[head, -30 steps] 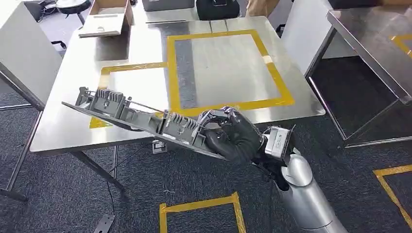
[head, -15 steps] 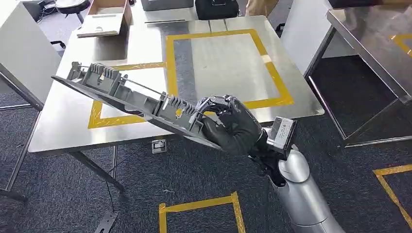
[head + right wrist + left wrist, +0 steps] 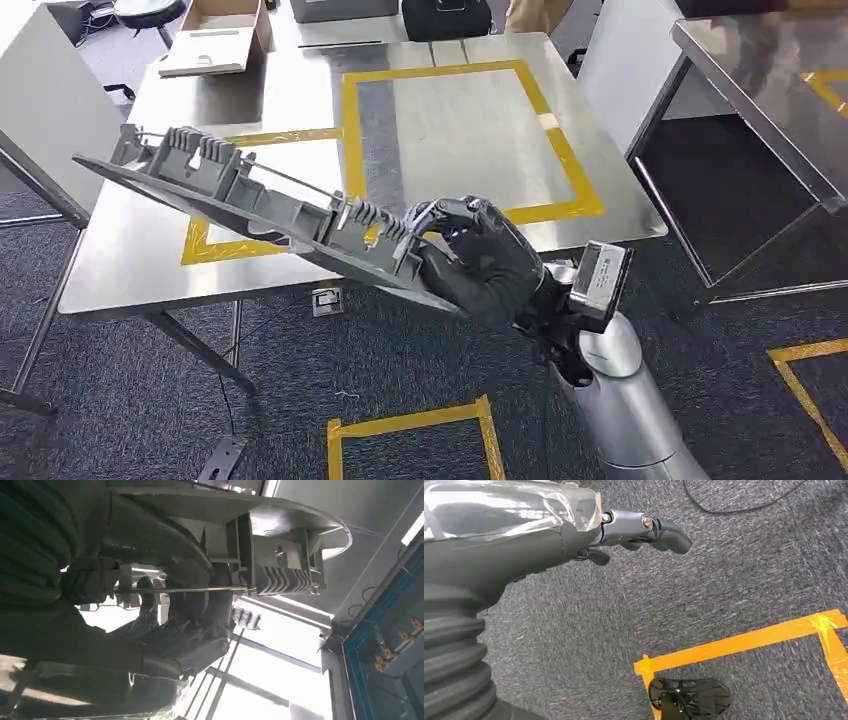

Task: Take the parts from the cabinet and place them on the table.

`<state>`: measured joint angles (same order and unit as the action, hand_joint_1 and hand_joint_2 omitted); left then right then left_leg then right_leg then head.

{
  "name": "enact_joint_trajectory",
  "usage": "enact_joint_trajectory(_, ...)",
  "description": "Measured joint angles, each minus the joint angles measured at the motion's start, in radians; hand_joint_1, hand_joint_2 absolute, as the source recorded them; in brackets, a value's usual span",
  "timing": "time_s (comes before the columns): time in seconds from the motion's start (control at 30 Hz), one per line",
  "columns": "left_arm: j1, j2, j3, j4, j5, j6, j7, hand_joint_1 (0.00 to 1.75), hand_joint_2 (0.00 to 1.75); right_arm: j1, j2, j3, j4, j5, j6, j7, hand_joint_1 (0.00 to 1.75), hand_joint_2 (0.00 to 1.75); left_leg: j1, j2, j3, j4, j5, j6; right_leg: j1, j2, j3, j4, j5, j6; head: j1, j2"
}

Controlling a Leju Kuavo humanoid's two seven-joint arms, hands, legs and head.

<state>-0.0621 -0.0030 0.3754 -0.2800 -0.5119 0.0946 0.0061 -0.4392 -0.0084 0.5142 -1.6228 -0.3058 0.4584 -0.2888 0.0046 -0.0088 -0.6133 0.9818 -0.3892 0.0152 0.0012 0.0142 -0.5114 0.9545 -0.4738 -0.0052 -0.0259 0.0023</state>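
- A long grey plastic part (image 3: 250, 205), ribbed and finned along its upper edge with a thin metal rod running its length, hangs tilted above the near left corner of the steel surface (image 3: 300, 90), its far end highest.
- The part's long axis runs up and leftward from the right robot hand (image 3: 480, 262), whose dark fingers clench its near end; the free end reaches out past the yellow-taped rectangles.
- The left robot hand (image 3: 624, 530) hangs low above grey carpet, holding nothing, fingers loosely extended; the right arm looks the one to set the part down.
- Brushed metal, glossy tape.
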Motion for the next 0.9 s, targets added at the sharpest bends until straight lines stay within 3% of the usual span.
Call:
enact_joint_trajectory(0.13,-0.002,-0.001,-0.008,-0.003,0.010,0.001,0.004,0.00,1.75,0.006,0.000,0.000,-0.003,-0.086,0.052,0.016,1.75,1.75,0.000,0.000,0.000,0.000,0.000,0.000,0.000,0.000,0.000,0.000,0.000,0.000,0.000,0.000)
enact_joint_trajectory(0.37,-0.002,-0.003,-0.011,-0.005,0.028,0.001,0.004,0.00,1.75,0.007,0.002,0.000,-0.006,-0.149,0.079,0.039,1.75,1.75,0.000,0.000,0.000,0.000,0.000,0.000,0.000,0.000,0.000,0.000,0.000,0.000,0.000,0.000)
enact_joint_trajectory(0.9,-0.002,-0.005,-0.012,-0.018,0.036,0.013,0.002,0.00,1.75,0.007,0.010,0.000,-0.009,-0.164,0.087,0.045,1.75,1.75,0.000,0.000,0.000,0.000,0.000,0.000,0.000,0.000,0.000,0.000,0.000,0.000,0.000,0.000)
